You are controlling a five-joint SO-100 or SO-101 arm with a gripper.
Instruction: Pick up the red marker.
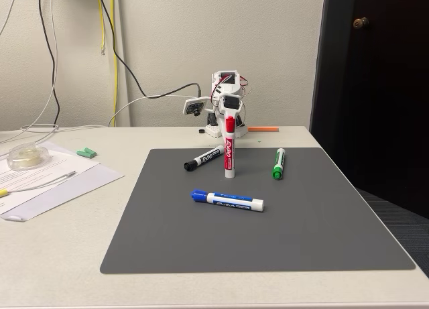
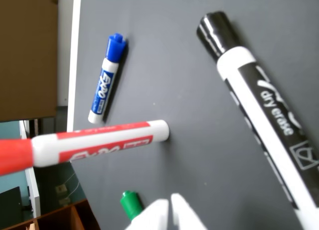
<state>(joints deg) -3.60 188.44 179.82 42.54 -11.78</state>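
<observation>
While the red marker (image 1: 230, 150) stands upright mid-mat (image 1: 301, 235), cap up, we can't tell if the jaws grip it; blue marker (image 1: 228, 200) lies at its 6 o'clock, green one (image 1: 278, 163) at 3.

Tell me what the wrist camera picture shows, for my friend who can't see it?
A red marker stands on end on a gray mat, reaching toward the camera. A blue marker and a black marker lie nearby, a green marker peeks out at the bottom beside the white hand.
</observation>
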